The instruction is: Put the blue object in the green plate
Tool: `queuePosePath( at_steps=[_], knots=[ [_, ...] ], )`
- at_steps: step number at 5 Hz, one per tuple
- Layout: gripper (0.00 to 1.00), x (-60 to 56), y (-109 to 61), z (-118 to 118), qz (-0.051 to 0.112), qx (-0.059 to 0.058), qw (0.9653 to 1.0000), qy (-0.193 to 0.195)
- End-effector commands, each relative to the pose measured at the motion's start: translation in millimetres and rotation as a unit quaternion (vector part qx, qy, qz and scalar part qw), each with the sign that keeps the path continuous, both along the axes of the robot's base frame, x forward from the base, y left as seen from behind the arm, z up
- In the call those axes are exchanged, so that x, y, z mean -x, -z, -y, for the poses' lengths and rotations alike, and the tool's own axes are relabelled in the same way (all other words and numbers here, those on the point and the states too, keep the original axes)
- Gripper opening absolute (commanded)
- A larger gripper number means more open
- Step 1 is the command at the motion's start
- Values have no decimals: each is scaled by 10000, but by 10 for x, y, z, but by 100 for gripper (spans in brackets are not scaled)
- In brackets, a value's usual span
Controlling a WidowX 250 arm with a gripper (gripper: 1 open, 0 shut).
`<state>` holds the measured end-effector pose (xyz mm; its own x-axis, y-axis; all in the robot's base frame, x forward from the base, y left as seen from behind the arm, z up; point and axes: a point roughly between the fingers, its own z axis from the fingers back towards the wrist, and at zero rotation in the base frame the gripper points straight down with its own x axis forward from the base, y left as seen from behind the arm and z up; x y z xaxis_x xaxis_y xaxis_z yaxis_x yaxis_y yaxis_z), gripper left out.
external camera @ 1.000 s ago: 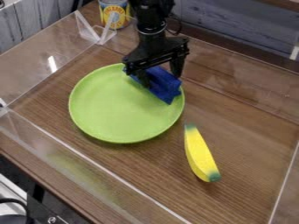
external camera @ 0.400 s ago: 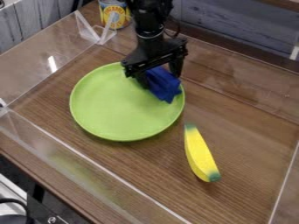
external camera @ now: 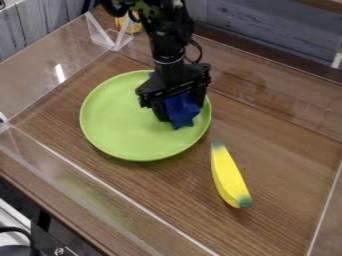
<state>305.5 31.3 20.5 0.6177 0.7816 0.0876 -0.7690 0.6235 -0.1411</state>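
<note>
The green plate point(external camera: 127, 125) lies on the wooden table, left of centre. The blue object point(external camera: 185, 112) sits within the plate's rim, on its right side. My black gripper point(external camera: 174, 97) comes down from above and stands right over the blue object, its fingers straddling the object's top. The fingers hide the contact, but the object has moved along with them, so they are clamped on it.
A yellow banana point(external camera: 230, 176) lies on the table to the right front of the plate. A yellow can point(external camera: 128, 16) stands at the back. Clear plastic walls point(external camera: 40, 70) border the table on the left and front.
The gripper has come down lower and shifted slightly toward the front with the blue object, which now sits lower within the plate's rim, on its right side.
</note>
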Motion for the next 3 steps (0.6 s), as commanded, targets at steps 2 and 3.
queuePosePath(
  at_steps=[2,3],
  knots=[
    [0,73,-16,93,-55,-38,9998,172],
    [0,76,-17,99,-66,-61,9998,199]
  ],
)
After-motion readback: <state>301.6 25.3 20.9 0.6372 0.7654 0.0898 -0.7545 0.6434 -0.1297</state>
